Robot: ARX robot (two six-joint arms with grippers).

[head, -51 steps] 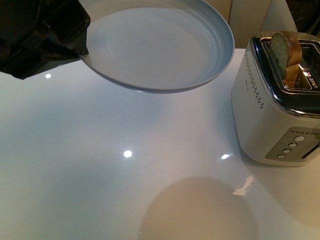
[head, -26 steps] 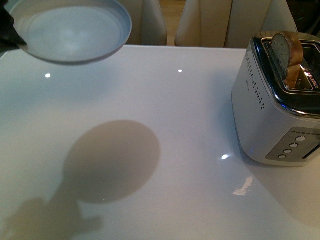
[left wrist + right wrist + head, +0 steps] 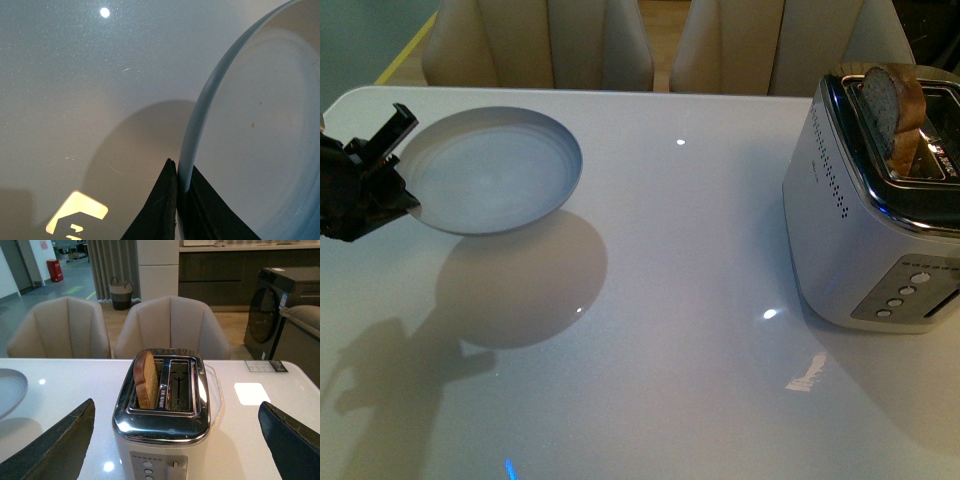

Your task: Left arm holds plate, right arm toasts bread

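Front: our left gripper [image 3: 402,172] clamps the plate [image 3: 495,175] by its rim; stiff, glossy, we judge it slippery; left wrist: rim pinched between the jaws; right wrist: right gripper [image 3: 176,405] gapes, bread [image 3: 145,380] upright in the toaster [image 3: 165,445] ahead; light, crumbly; pinch its top.

Plate [image 3: 495,170]: far left, held off the tabletop [image 3: 700,300], with its left rim between the jaws of the left gripper [image 3: 400,170].
Toaster [image 3: 840,240]: far right on the tabletop, well apart from the plate.
Bread [image 3: 895,105]: upright in the toaster slot nearer the plate, top sticking out.
Chairs [image 3: 540,45]: behind the tabletop's far edge.
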